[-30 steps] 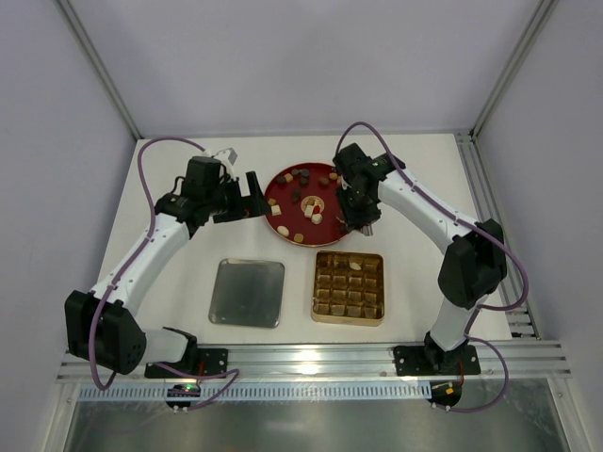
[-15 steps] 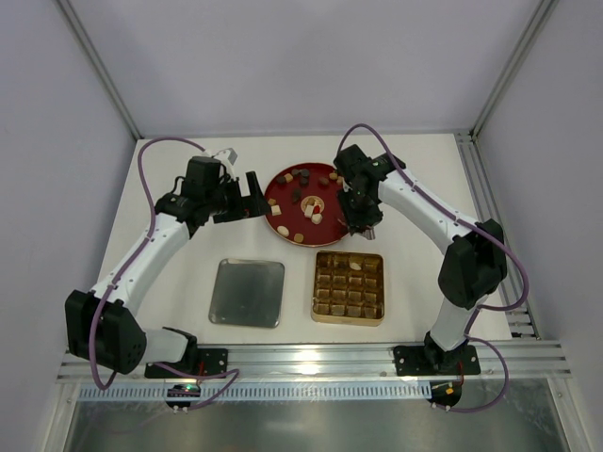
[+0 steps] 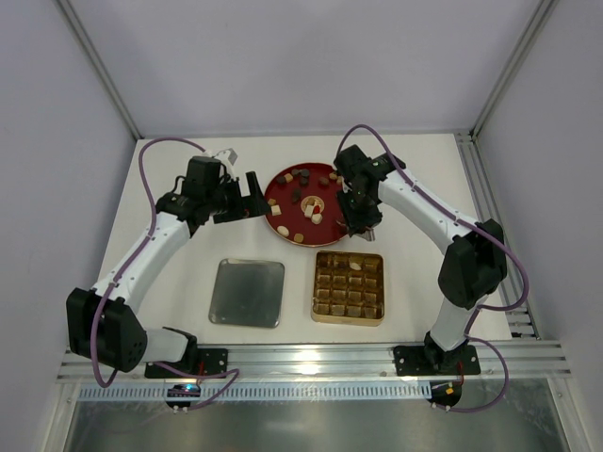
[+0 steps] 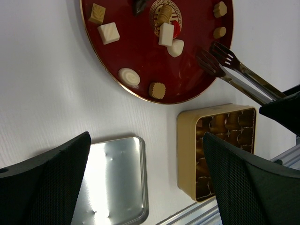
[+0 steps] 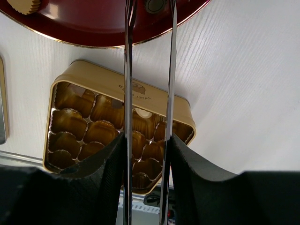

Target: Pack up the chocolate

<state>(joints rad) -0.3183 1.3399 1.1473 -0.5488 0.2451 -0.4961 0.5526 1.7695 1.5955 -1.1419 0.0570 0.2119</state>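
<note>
White table (image 3: 424,188) in a grey-walled booth, arms bolted at near edge. Red plate (image 3: 290,213) sits mid-table toward the back, w/ most of the chocolate pieces (image 4: 108,33) scattered on it: tan, cream & dark, round & square. Gold gridded tin (image 4: 186,150) just in front of plate, not touching; one cream piece (image 5: 143,113) lies in a cell of its row nearest the plate. Silver lid (image 3: 247,293) flat on table left of tin, apart. Right gripper (image 5: 146,140) clamped on a pair of metal tongs (image 4: 234,70); tong tips slightly apart over plate's near-right rim. From right wrist cam the two tong arms run out btw the black fingers (image 5: 98,178), across the tin, to the plate edge; tips cut off at frame top. Left gripper (image 4: 146,140) spread wide, holding nothing, up over table just left of plate.
</note>
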